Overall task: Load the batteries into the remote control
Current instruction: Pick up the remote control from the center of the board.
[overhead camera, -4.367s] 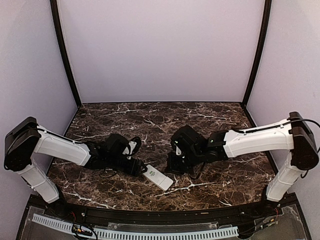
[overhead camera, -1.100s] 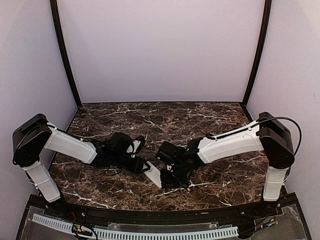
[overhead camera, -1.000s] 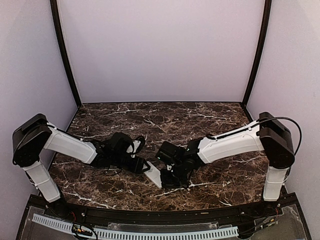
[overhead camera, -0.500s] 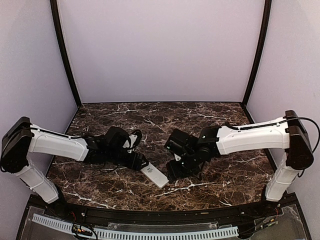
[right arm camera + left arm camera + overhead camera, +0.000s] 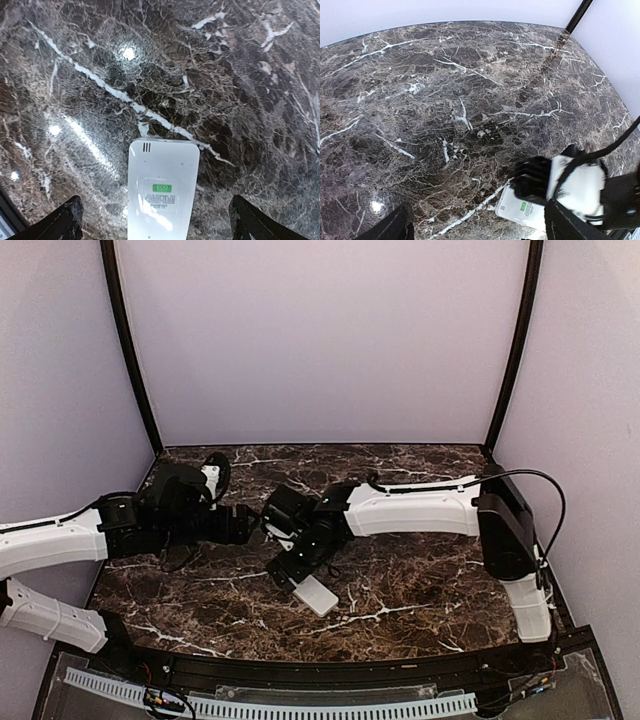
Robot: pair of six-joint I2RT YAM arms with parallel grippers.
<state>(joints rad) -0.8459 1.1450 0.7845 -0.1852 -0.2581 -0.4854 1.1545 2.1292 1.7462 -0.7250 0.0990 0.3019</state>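
Nearest you, close to the front edge of the counter (image 5: pixel 420 490): the remote control (image 5: pixel 315 594) lies flat with its back up. The right wrist view shows a green-headed sticker (image 5: pixel 161 196) and a row of small slits (image 5: pixel 146 147) at the remote's far end. No buttons are visible on this face.

Just behind it, the right end effector (image 5: pixel 292 570) sits over the remote's far end. Its fingers are spread wide, one on each side of the body and touching neither. Its height above the counter can't be read.

Farther back and to the left, the left end effector (image 5: pixel 480 225) is also spread apart and holds nothing. It is aimed toward the remote from a distance.

No batteries are in sight in any view, so find them before you commit.

The step in hand is probably securing the remote.
- Centre it between the fingers and square them to its long sides.
- Close across the narrow width, staying off the end where the cover likely slides.
- Go slowly, because a smooth case on polished stone will probably skate or twist if one finger lands first.
- Keep the left arm back until the grip holds.
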